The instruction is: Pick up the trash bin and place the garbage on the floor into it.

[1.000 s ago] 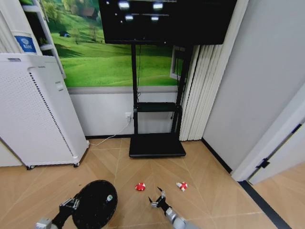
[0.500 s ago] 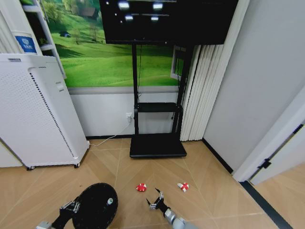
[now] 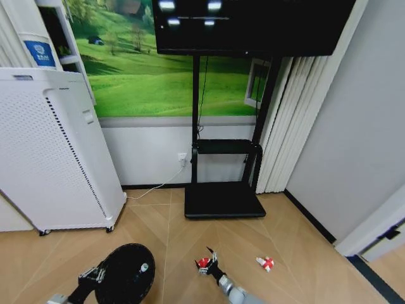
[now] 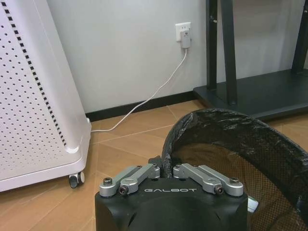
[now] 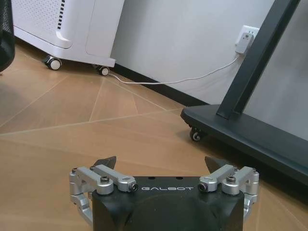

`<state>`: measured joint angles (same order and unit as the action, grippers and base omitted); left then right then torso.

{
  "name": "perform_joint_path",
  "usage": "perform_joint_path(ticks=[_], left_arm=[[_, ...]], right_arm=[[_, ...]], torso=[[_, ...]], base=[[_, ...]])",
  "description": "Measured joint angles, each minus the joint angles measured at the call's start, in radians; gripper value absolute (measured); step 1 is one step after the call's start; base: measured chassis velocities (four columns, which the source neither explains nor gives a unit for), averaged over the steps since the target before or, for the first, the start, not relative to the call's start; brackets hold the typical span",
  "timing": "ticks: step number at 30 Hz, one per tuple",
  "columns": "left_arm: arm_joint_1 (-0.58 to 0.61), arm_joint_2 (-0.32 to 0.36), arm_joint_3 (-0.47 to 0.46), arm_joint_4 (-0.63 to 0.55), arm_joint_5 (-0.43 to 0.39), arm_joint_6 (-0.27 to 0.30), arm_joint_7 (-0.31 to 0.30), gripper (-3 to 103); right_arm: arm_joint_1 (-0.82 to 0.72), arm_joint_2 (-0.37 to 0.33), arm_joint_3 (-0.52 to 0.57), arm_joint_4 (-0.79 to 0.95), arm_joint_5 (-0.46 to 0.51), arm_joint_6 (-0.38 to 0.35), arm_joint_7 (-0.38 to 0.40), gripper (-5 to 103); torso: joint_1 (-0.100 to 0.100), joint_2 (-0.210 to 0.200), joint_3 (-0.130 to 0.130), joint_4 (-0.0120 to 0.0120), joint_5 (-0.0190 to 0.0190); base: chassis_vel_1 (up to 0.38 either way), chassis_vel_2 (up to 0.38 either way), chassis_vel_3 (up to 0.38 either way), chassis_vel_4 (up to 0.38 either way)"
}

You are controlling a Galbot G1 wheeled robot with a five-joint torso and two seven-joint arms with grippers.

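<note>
Black mesh marks the bin, which sits low at the robot's left front, its mouth tipped toward the head camera with a small bottle inside near the rim. The left gripper reaches in from the bottom edge of the head view and is clamped on the bin's near rim; the left wrist view shows the two fingers pinched together over the bag-lined edge. The right gripper extends forward from the bottom centre, low over the floor, its fingers spread wide, as the right wrist view confirms. One red-and-white wrapper lies right at its tips; whether they touch it cannot be told. A second wrapper lies farther to the right, well apart.

The floor is tan wood laid in a herringbone pattern. A tall white perforated appliance on casters stands at the left, a black TV stand at the wall ahead, with a white cable running to a wall socket.

Compared with half a second ago the whole head view has shifted: stand and doorframe sit farther right, so the camera has turned. The near wrapper now meets the right gripper's tips instead of lying just ahead and left of them, while the left gripper keeps its hold.
</note>
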<state>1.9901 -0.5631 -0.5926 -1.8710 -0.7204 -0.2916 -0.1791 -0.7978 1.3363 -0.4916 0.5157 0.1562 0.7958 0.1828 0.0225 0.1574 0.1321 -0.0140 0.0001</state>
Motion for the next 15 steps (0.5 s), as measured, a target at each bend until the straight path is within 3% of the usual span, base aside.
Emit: perform_joint_path(ticks=[7,15], left_arm=[[-0.001,-0.002,0.001,0.007,0.000,-0.004,0.004,6],[0.014,-0.009,-0.003,0.033,-0.003,-0.008,0.001,6]], right_arm=[[-0.040,-0.030,0.003,0.015,-0.067,0.001,0.032,100],[-0.009,0.005,-0.036,-0.033,-0.095,-0.017,0.065,100]], torso=[[0.000,0.000,0.000,-0.0002,0.0001],[0.000,0.000,0.000,0.0001,-0.0002]], base=[[0.001,-0.098,0.004,0.079],[0.000,0.000,0.000,0.000]])
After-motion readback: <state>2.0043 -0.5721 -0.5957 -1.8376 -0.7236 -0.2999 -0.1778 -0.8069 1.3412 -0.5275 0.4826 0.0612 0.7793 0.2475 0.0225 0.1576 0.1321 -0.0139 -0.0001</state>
